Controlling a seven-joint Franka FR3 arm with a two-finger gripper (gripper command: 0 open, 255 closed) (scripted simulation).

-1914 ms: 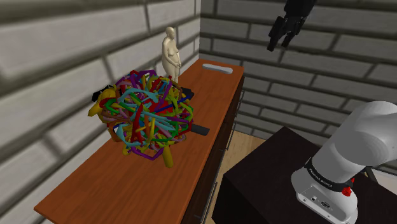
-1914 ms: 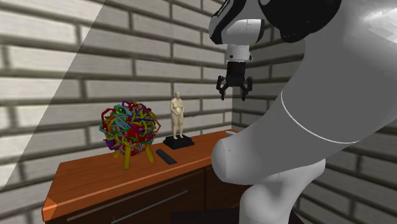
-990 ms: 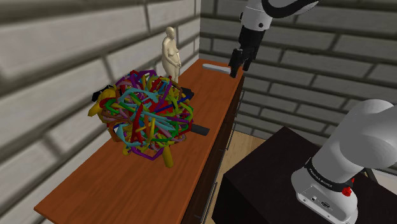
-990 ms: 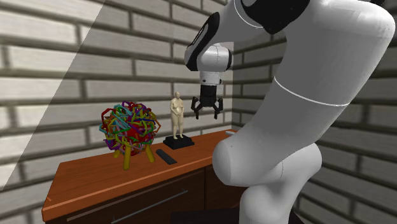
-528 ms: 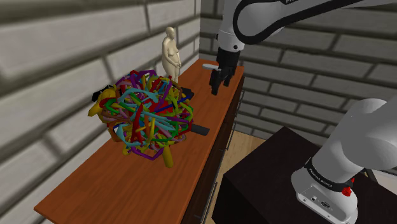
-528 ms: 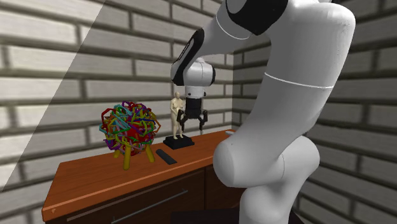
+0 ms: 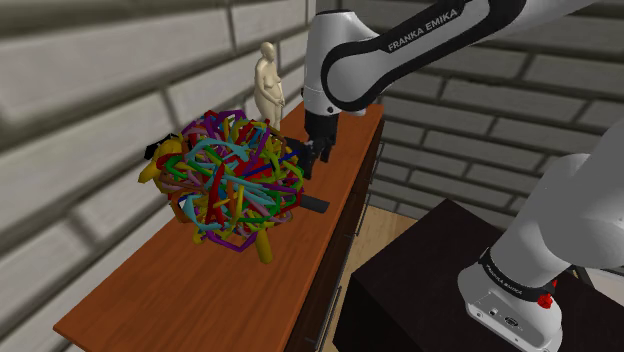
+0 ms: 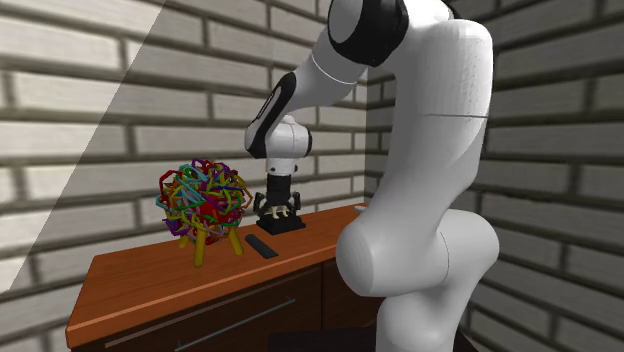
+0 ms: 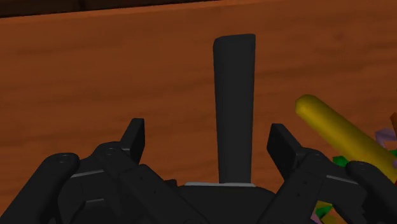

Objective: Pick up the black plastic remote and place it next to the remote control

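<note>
Probably a home: grey brick walls (image 8: 80, 90), a wooden sideboard (image 7: 160, 290) bearing a figurine (image 7: 268, 85) and a tangled ornament (image 7: 230, 180).

The white arm (image 7: 400, 48) arches high and turns straight down; at its end the black claw (image 7: 318, 157) points downward, its two fingers (image 9: 135, 133) spread well apart.

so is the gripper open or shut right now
Open. In the wrist view the gripper has its fingers standing apart, one each side of the remote, not touching it.
</note>
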